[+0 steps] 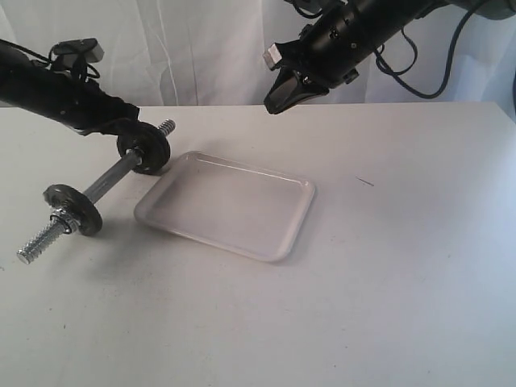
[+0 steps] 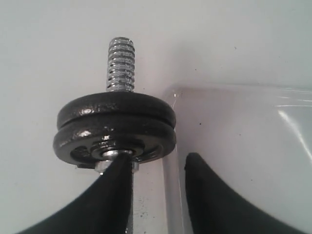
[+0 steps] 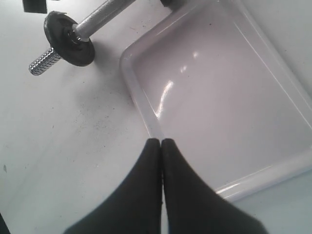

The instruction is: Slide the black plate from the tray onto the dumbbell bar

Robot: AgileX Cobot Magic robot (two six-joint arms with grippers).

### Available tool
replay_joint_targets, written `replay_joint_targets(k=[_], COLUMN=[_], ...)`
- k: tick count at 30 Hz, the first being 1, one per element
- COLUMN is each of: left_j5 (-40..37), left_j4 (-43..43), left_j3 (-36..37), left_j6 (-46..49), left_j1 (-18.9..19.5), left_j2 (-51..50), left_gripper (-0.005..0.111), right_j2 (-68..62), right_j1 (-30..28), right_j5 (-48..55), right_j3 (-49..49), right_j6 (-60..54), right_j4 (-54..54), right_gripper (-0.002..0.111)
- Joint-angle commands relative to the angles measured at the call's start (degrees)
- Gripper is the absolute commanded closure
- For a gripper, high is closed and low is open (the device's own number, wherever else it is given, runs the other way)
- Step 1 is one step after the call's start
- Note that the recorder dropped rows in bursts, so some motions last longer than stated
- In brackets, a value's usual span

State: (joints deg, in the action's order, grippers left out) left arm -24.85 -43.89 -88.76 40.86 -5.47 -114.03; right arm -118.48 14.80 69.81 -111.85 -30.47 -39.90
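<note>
Tray [image 1: 302, 218] at frame centre, only bare white floor inside. Black plate [image 1: 145, 151] on bar [image 1: 109, 181], stacked against second disc at upper-left end; third disc [image 1: 74, 210] near lower-left end. Left gripper [image 2: 157, 158] parted beside stack, holding nothing. Right gripper [image 1: 282, 93] pressed together, empty, upper centre.

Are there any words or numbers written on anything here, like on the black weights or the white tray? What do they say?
There is no writing to read in any view.
black plates: dark faces, no letters or numbers that can be made out.
tray: plain white, no label.
dumbbell bar: bare shiny metal, no marks.
</note>
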Motion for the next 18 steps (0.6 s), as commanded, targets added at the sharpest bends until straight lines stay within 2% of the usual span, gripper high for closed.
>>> replay_joint_targets(k=[1,3,4,7,11,18], left_j5=[0.33,1.22,1.32,-0.70,-3.99,-3.66], left_j4=[6.11,11.54,14.82,19.21,19.34,19.34], left_j3=[0.00,0.00,0.00,0.00,0.00,0.00], left_j6=[-1.14,-5.55,-8.42,-12.99,-12.86,-12.86], left_j1=[0.26,0.71,0.87,2.40,2.86,2.86], left_j2=[2.78,2.77,2.51,0.89,-0.71,-0.85], left_gripper=[0.080,0.104,0.106,0.107,0.107,0.107], right_j2=[0.69,0.69,0.69,0.69,0.69,0.69], right_j1=[-0.50,-0.50,-0.50,-0.50,-0.50,-0.50], right_j5=[0.15,0.15,0.15,0.15,0.15,0.15], right_j3=[-0.03,-0.03,-0.03,-0.03,-0.03,-0.03], right_j6=[0.28,0.28,0.52,0.80,0.80,1.19], right_j4=[-0.15,-0.15,-0.14,-0.14,-0.14,-0.14], right_gripper=[0.108,0.108,0.108,0.108,0.108,0.108])
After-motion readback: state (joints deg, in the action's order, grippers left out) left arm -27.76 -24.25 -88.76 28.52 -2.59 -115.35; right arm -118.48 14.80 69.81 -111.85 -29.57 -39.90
